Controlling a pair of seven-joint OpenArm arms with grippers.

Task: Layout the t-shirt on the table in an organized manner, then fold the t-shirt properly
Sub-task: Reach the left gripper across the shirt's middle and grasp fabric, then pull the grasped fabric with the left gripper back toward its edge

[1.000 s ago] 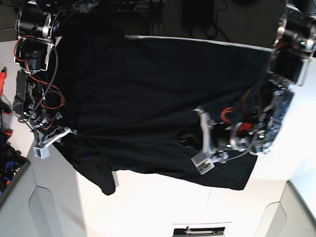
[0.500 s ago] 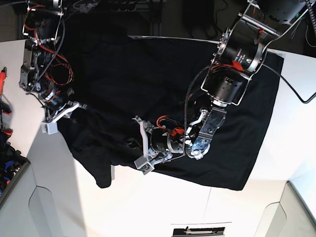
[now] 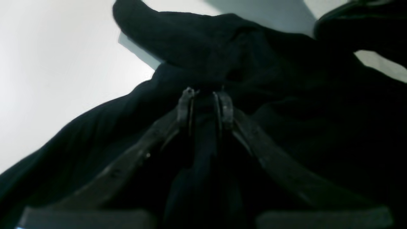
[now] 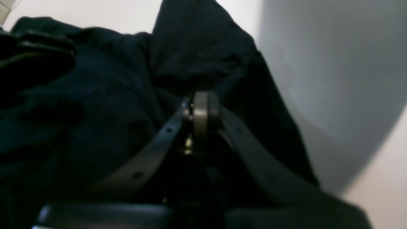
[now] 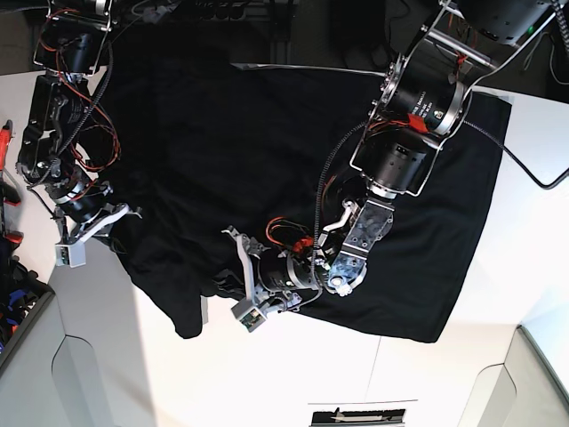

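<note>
On the table, black shirt spread, left gripper part open above the shirt, right gripper closed on shirt edge

A robotics lab: a white panelled worktop with thin seams fills the base view, two bare-framed arms with exposed red wiring reach over it, and dark equipment and cables crowd the top edge.
</note>
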